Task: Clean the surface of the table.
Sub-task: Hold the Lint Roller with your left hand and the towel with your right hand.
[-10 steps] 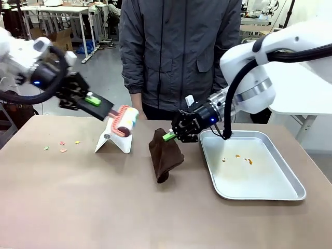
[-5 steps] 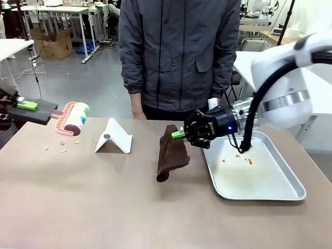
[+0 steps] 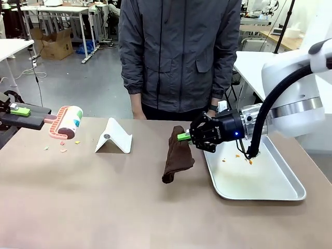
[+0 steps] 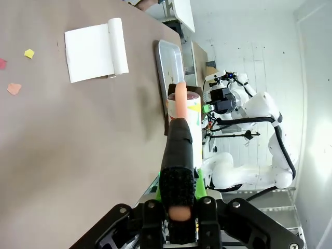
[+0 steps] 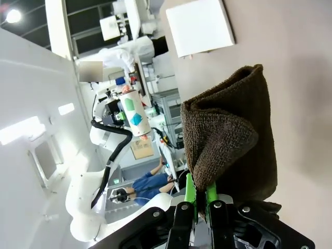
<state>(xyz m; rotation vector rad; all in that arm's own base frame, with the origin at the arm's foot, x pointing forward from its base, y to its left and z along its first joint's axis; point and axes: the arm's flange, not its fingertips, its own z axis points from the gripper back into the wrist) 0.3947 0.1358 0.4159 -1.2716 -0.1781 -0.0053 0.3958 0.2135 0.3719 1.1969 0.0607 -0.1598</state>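
Table (image 3: 104, 202) top is matte tan and mostly bare. A few paper scraps (image 3: 62, 149) lie just below and ahead of my left gripper (image 3: 26, 115). A white folded stand (image 3: 113, 142) sits between the two grippers. A metal tray (image 3: 270, 193) holding orange crumbs (image 3: 248, 161) lies under and behind my right gripper (image 3: 184, 136). Person (image 3: 179, 52) in a grey jacket stands at the far edge, just beyond the right gripper; white-topped tables (image 3: 62, 9) and a cardboard box (image 3: 52, 46) are further back. Left arm comes in low from the side, fingers roughly level, clamped on the handle of a lint roller (image 3: 67, 122). The roller head sticks out past the fingertips over the scraps; it is held clear of the table. Right arm reaches in horizontally above the tray, jaws pinched on the top edge of a brown cloth (image 3: 179, 155). The cloth hangs from the fingertips, and its lower end is in the air above the table.
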